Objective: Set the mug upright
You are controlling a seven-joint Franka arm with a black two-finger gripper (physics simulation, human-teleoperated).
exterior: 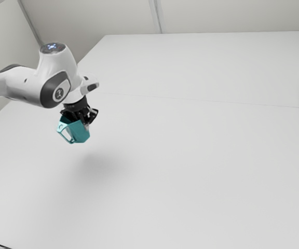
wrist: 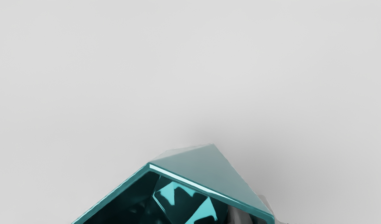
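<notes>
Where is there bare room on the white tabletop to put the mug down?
Bare tabletop runs from the soft shadow beneath the mug toward the exterior view's right; more lies between that shadow and the view's bottom edge. It is crowded only toward the exterior view's left, around the arm, jaws and mug.

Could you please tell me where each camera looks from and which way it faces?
Exterior view: sits at the arm's side, looking down across the table; the white arm comes in from the exterior view's left, its black gripper holding the teal mug above the table.
Wrist view: sits on the arm's hand, facing past the mug's rim and into its open mouth, with the table behind; a grey finger shows inside the mug.
Both share the mug and the pale tabletop.
</notes>
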